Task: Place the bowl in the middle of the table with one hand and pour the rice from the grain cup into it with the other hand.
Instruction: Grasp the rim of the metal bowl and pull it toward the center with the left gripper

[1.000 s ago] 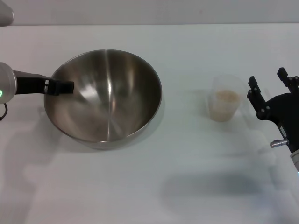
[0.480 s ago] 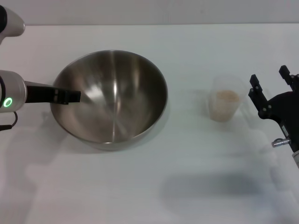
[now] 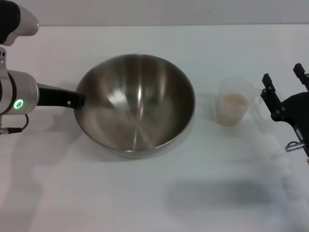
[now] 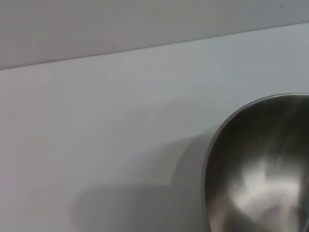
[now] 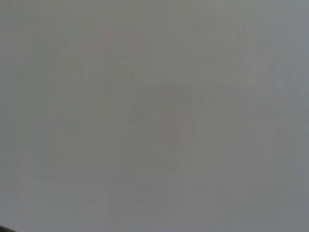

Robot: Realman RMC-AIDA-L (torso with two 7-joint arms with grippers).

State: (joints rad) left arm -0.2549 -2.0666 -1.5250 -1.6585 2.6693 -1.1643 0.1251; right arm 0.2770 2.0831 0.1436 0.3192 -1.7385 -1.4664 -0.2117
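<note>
The steel bowl [image 3: 136, 104] sits on the white table [image 3: 145, 203], left of centre, and is empty. My left gripper [image 3: 78, 99] reaches in from the left and is closing on the bowl's left rim. The bowl's rim also shows in the left wrist view [image 4: 256, 164]. The clear grain cup [image 3: 233, 101] stands upright to the right of the bowl, with pale rice [image 3: 233, 99] inside. My right gripper [image 3: 281, 73] is open and empty, just right of the cup and apart from it. The right wrist view shows only blank table.
The table's far edge [image 3: 154, 25] runs along the top of the head view against a grey wall. A narrow gap of bare table lies between the bowl and the cup.
My left gripper has dragged the bowl to the right, toward the table's middle and closer to the cup. The right gripper has shifted slightly right; the cup has not moved.
</note>
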